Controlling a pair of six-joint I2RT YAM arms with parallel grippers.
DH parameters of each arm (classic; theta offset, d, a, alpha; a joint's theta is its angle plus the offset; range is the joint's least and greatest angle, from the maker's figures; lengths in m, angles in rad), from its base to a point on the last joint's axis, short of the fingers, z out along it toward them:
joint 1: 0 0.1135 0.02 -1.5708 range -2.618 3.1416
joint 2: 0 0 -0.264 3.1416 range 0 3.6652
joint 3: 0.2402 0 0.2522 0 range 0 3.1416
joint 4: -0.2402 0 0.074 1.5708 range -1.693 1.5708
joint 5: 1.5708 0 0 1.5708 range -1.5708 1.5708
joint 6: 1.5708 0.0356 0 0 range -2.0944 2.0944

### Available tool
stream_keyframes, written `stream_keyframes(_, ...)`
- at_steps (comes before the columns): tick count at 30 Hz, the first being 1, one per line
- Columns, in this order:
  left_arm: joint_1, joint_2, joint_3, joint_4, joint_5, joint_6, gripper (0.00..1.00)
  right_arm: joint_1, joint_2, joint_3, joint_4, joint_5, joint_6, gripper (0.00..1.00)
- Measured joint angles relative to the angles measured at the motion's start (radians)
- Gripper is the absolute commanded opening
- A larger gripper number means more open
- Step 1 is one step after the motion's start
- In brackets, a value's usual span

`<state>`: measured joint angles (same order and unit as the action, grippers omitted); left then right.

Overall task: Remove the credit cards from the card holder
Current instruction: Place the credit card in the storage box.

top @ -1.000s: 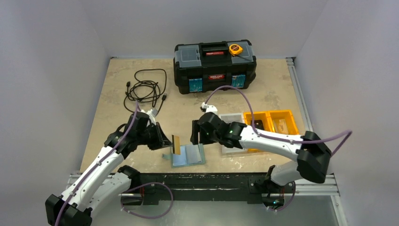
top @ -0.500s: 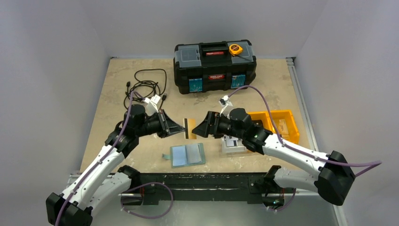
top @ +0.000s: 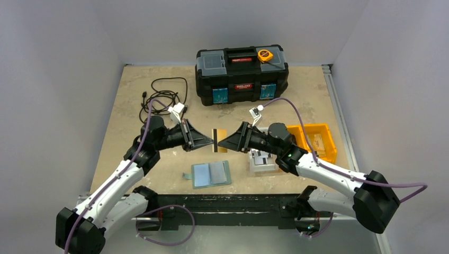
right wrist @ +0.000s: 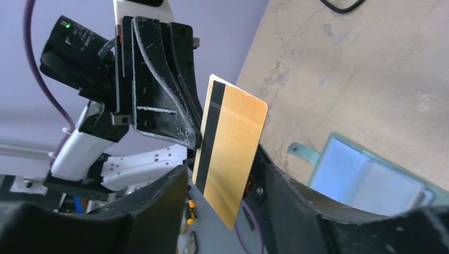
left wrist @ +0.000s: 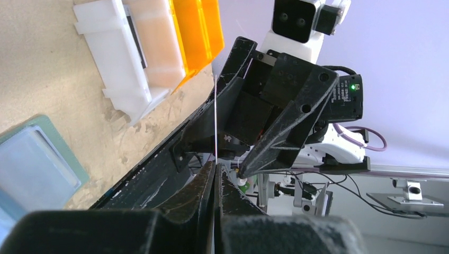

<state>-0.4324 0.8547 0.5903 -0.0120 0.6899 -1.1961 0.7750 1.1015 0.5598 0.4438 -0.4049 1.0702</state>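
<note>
A tan-orange credit card (top: pixel 219 147) with a black stripe hangs in the air above the table's middle. My left gripper (top: pixel 212 144) is shut on its left edge. In the left wrist view the card (left wrist: pixel 216 121) shows edge-on as a thin line rising from the closed left gripper (left wrist: pixel 217 166). My right gripper (top: pixel 222 146) faces it from the right, open. In the right wrist view the card (right wrist: pixel 230 159) stands between the spread fingers of the right gripper (right wrist: pixel 225 169), with a gap at the left finger. The teal card holder (top: pixel 210 173) lies open on the table below, pale blue pockets up.
A black toolbox (top: pixel 242 74) with an orange tape measure (top: pixel 265 55) on its lid stands at the back. A coiled black cable (top: pixel 164 100) lies at the back left. A white bin (top: pixel 262 159) and an orange bin (top: pixel 315 138) sit on the right, under the right arm.
The left gripper lifted the card up and back from just above the card holder. The right gripper swung round to face it, and its open fingers now straddle the card.
</note>
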Motion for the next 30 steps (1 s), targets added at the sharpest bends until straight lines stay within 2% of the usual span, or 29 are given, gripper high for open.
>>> stream_keyframes(4, 0.000, 0.010, 0.000, 0.026, 0.023, -0.002, 0.00, -0.005, 0.012, -0.002, 0.047, -0.018, 0.031, 0.27)
stream_keyframes(6, 0.000, 0.014, 0.000, 0.029, 0.031, -0.001, 0.00, -0.008, 0.013, -0.002, 0.052, -0.022, 0.037, 0.04)
stream_keyframes(7, 0.000, 0.016, 0.000, 0.030, 0.036, 0.000, 0.00, -0.008, 0.013, -0.002, 0.051, -0.024, 0.036, 0.00)
stream_keyframes(8, 0.000, 0.019, 0.000, 0.028, 0.036, 0.003, 0.00, -0.009, 0.013, -0.002, 0.050, -0.026, 0.037, 0.00)
stream_keyframes(12, 0.000, 0.038, 0.000, -0.016, 0.039, 0.029, 0.31, -0.009, 0.009, 0.001, 0.026, -0.024, 0.029, 0.00)
stream_keyframes(14, 0.000, 0.040, 0.003, -0.061, 0.040, 0.056, 0.42, -0.010, 0.005, 0.001, -0.015, -0.002, 0.017, 0.00)
stream_keyframes(17, 0.000, 0.040, 0.032, -0.156, 0.034, 0.101, 0.55, -0.010, -0.030, 0.002, -0.134, 0.066, -0.008, 0.00)
stream_keyframes(19, 0.000, 0.040, 0.063, -0.220, 0.025, 0.143, 0.70, -0.011, -0.074, 0.008, -0.232, 0.131, -0.027, 0.00)
stream_keyframes(22, 0.000, 0.047, 0.111, -0.300, 0.010, 0.194, 0.76, -0.024, -0.145, 0.045, -0.397, 0.240, -0.062, 0.00)
stream_keyframes(30, -0.001, 0.091, 0.159, -0.399, -0.002, 0.281, 0.78, -0.137, -0.253, 0.201, -0.849, 0.610, -0.135, 0.00)
